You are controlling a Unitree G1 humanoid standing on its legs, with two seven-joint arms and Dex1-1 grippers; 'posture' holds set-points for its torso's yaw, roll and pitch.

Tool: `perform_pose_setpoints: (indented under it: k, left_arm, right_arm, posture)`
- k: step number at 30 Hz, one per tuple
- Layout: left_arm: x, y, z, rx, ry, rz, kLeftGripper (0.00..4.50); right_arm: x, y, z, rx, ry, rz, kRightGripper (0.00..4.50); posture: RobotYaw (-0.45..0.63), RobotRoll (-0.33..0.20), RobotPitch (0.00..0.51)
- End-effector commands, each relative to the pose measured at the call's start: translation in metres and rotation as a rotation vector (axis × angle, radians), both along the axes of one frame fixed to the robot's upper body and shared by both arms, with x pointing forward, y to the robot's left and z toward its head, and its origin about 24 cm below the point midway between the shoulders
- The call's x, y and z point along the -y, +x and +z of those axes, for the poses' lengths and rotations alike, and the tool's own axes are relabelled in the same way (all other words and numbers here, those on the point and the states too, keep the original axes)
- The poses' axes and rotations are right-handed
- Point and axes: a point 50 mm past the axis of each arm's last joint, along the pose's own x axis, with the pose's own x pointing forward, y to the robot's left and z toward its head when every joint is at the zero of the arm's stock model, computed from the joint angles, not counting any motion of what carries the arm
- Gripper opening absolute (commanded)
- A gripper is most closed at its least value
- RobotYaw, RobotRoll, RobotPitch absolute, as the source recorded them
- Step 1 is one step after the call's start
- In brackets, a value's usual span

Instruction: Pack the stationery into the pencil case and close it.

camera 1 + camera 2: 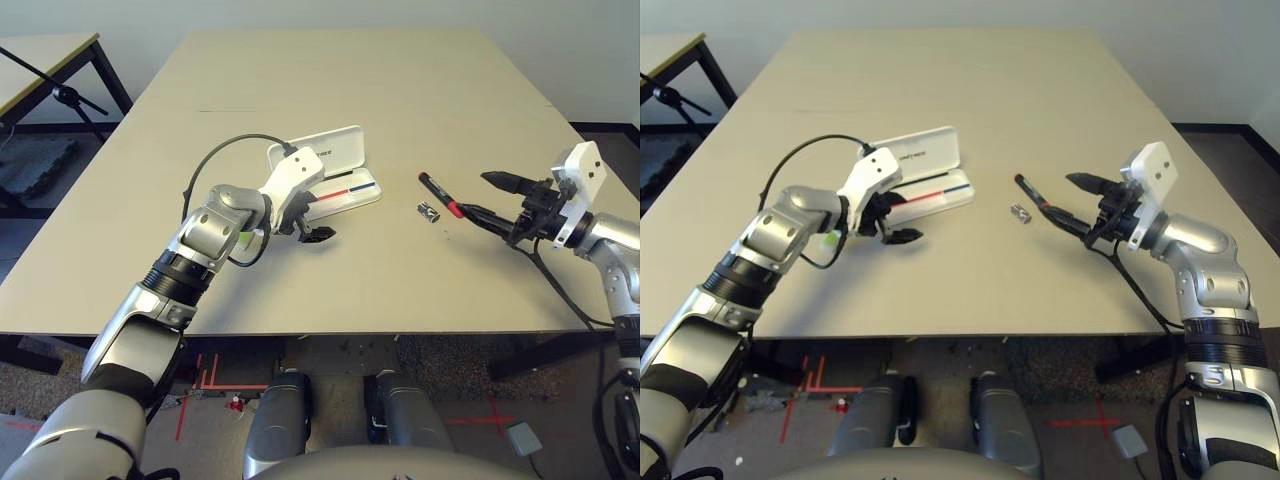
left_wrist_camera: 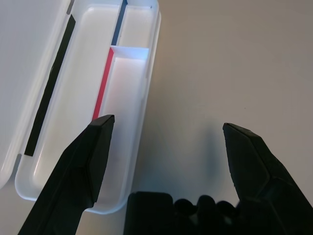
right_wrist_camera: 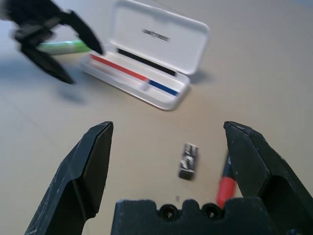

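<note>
The white pencil case (image 1: 345, 190) lies open mid-table, its lid (image 3: 161, 34) tipped back and its tray (image 2: 122, 93) holding red and blue dividers. My left gripper (image 1: 313, 232) hovers open just in front of the tray's near end, with nothing between its fingers. The light-green highlighter (image 3: 63, 46) lies on the table beside the left wrist, partly hidden by the arm. Right of the case lie the black marker (image 1: 447, 201) with its red cap and a tiny dark metallic piece (image 1: 428, 212). My right gripper (image 1: 487, 198) is open, its tips well above the table.
The tan table (image 1: 350, 80) stretches bare behind the case. A black cable (image 1: 215, 160) loops off the left forearm. Another table and a black stand (image 1: 60, 90) are at the far left, off this table.
</note>
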Motion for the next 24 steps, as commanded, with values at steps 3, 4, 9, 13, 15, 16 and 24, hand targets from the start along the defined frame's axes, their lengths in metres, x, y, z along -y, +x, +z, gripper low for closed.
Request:
perform_pose_setpoints:
  k: [3, 4, 9, 13, 15, 16, 24]
  left_arm:
    - [-0.001, 0.008, -0.007, -0.003, 0.058, 0.011, 4.48]
    - [-0.001, 0.009, -0.009, -0.006, 0.065, 0.012, 4.48]
    - [-0.004, 0.01, -0.014, -0.026, 0.087, 0.004, 4.48]
    - [-0.006, 0.011, -0.019, -0.036, 0.096, 0.007, 4.48]
    - [-0.007, 0.011, -0.02, -0.048, 0.091, 0.011, 4.32]
    - [-0.006, 0.01, -0.02, -0.051, 0.09, 0.007, 4.12]
    - [-0.005, 0.009, -0.018, -0.014, 0.093, -0.051, 1.08]
  right_arm:
    - [-0.005, -0.007, 0.006, -0.018, -0.015, 0.062, 4.5]
    - [-0.005, -0.007, 0.007, -0.014, -0.017, 0.063, 4.5]
    - [-0.007, -0.005, 0.008, 0.005, -0.013, 0.053, 4.5]
    - [-0.008, -0.003, 0.009, 0.022, -0.003, 0.043, 4.5]
    - [-0.008, -0.003, 0.009, 0.025, -0.003, 0.04, 4.5]
    - [-0.008, -0.003, 0.009, 0.027, -0.002, 0.036, 4.5]
    - [-0.005, -0.003, 0.008, 0.032, 0.002, 0.014, 4.5]
  posture:
    - [0.12, 0.0, 0.092]
    - [0.11, 0.0, 0.091]
    - [0.12, 0.0, 0.089]
    - [0.12, 0.0, 0.088]
    - [0.11, 0.0, 0.089]
    - [0.11, 0.0, 0.089]
    - [0.12, 0.0, 0.088]
